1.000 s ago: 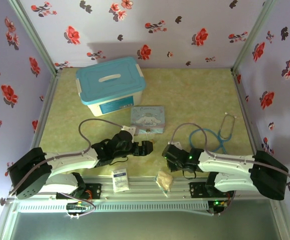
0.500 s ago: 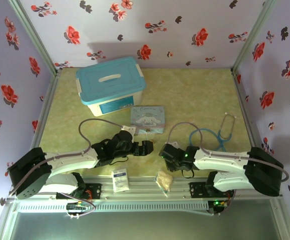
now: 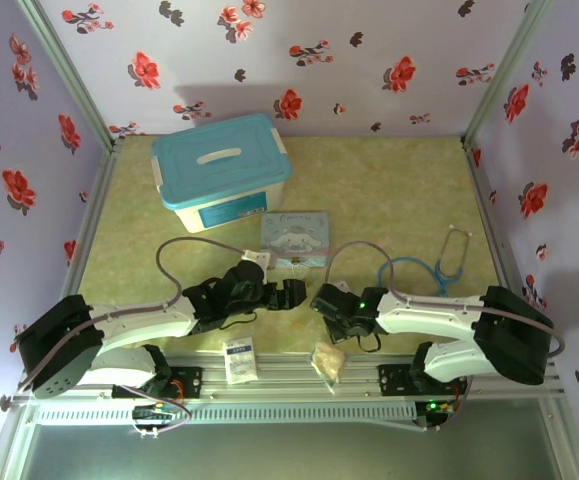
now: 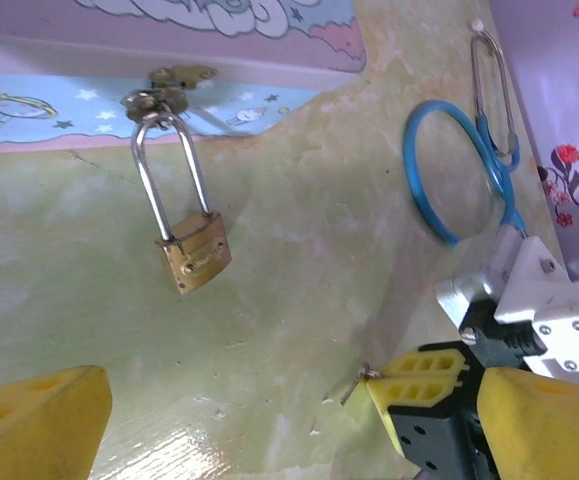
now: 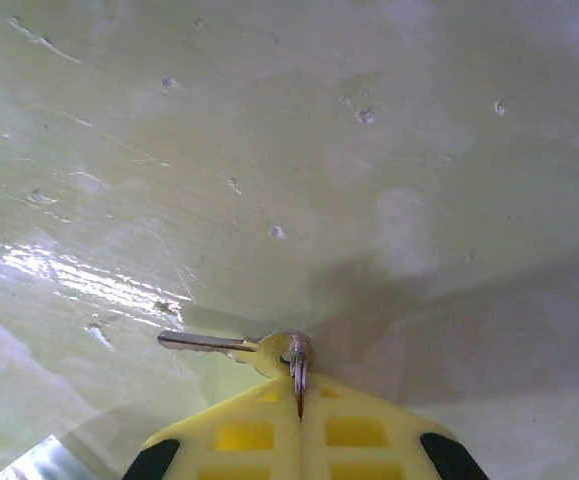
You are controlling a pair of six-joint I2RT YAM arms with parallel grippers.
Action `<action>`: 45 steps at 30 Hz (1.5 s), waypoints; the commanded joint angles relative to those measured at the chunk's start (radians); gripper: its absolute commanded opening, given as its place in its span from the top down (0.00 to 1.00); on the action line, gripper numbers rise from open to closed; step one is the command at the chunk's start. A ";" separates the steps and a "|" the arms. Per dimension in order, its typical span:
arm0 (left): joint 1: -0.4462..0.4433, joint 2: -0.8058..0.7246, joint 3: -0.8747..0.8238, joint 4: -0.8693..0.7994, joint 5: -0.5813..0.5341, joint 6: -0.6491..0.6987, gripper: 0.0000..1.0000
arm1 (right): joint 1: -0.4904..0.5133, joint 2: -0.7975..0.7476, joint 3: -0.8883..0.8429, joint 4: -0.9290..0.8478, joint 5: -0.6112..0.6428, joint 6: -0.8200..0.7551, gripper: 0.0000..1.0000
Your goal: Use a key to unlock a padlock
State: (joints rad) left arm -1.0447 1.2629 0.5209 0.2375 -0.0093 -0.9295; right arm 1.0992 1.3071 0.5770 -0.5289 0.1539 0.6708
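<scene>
- The right hand [image 5: 299,398] has been sliding left toward the left hand [image 3: 293,293], and is now pinching shut on the head end of the key [image 5: 219,344]
- The left hand is gaping wide, holding nothing
- Doing this well is probably meaning lifting gently, keeping the slim silvery blade level
- The padlock [image 4: 197,258], squarish brass, is lying on the glossy mottled bench [image 5: 369,150], its thin shackle hooking the cartoon tin [image 3: 296,238]

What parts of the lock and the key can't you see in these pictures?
- Padlock keyhole: in the left wrist view, the bottom of the body faces away.
- Key end: in the right wrist view, it disappears between the shut tips of the right gripper.
- Top view: both are too small to make out.
</scene>
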 commanded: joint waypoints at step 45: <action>-0.112 0.228 0.009 0.401 -0.081 -0.183 0.80 | -0.098 -0.289 -0.055 0.316 -0.107 0.194 1.00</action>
State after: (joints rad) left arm -1.1503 1.4818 0.4988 0.6510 -0.0788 -1.1130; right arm 1.0077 1.0317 0.5350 -0.2531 0.0498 0.8429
